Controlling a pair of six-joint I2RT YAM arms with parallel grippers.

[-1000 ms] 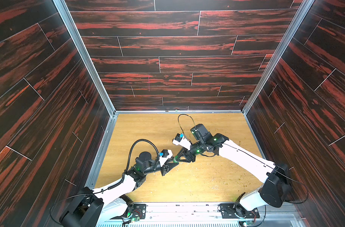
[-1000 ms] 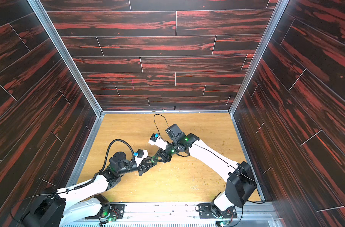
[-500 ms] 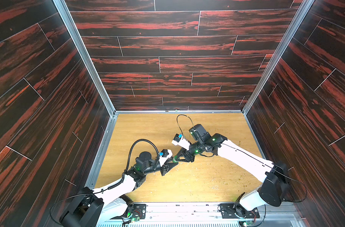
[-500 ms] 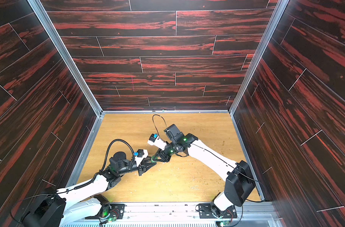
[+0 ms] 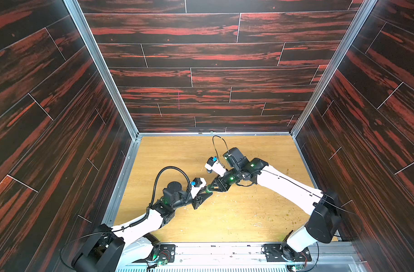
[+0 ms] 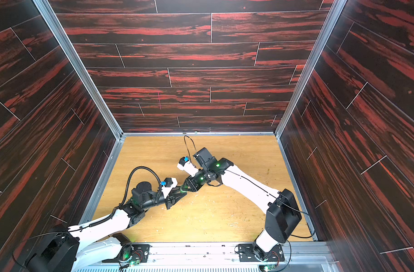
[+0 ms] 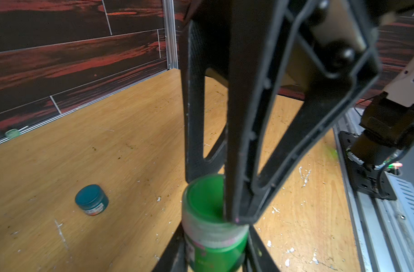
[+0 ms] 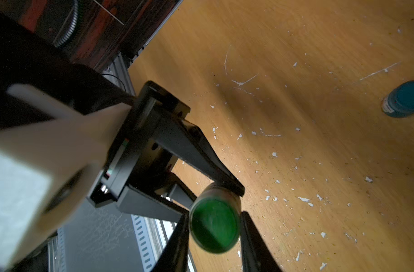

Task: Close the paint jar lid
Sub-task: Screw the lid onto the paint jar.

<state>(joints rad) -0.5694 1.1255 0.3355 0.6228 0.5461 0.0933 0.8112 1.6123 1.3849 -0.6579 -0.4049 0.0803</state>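
The green paint jar (image 7: pixel 216 249) was pinched by its body in the left claw (image 5: pixel 207 189). It looked lifted off the tabletop (image 7: pixel 107 164), well apart from the teal jar (image 7: pixel 91 199), which stood capped on the wood. The right claw (image 8: pixel 214 226) was pressed in on the green lid (image 7: pixel 203 197), which already sat over the jar's mouth, so the placing looked done. What seemed left was turning the lid down and letting go. Whether the lid was tight could not be told; a pale smeared band showed just beneath it. As for writing, the teal jar wore a white-and-red label and a strip of label showed on the green jar — both too blurred to read, no brand legible.
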